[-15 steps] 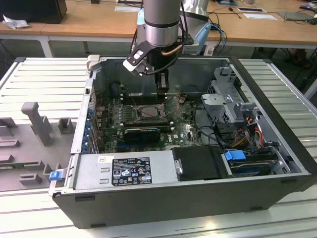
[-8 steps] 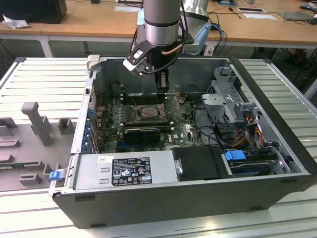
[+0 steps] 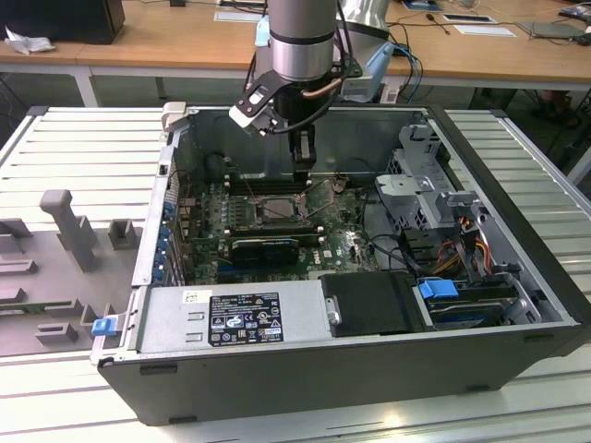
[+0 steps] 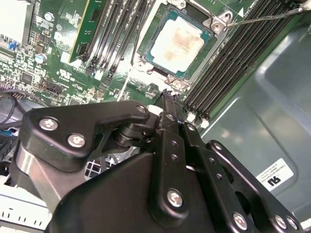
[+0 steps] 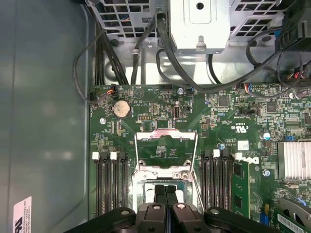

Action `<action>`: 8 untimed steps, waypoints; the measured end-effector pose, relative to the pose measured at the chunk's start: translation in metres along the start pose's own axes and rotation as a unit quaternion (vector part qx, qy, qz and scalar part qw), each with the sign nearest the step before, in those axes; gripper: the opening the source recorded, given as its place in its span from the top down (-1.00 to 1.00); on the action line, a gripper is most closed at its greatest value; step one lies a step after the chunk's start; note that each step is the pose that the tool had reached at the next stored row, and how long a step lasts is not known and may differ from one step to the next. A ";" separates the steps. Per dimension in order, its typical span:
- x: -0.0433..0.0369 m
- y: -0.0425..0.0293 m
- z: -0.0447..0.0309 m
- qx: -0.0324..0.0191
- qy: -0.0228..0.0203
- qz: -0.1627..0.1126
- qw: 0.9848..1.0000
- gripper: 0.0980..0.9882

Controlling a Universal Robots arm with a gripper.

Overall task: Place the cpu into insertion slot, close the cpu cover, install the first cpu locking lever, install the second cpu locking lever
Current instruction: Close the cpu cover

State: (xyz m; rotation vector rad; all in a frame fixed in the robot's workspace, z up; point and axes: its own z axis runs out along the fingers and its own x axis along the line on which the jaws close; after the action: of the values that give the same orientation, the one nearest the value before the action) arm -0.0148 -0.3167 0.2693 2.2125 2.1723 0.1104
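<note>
You have the black metal gripper with its fingers pressed together on nothing, close over one edge of the square dark-framed insertion slot. The flat square cpu with a pale silver face sits in that slot. Beyond it, the thin silver-grey windowed cpu cover stands open over the green circuit board.

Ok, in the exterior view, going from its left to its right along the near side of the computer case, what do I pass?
tall grey post → blue clip → silver power supply → black shroud → blue drive tab
</note>
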 end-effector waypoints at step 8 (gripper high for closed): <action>0.0004 0.0070 -0.0125 0.002 0.000 0.000 1.000 0.98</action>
State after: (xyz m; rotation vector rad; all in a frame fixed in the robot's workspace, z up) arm -0.0088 -0.3167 0.2824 2.2147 2.1743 0.1057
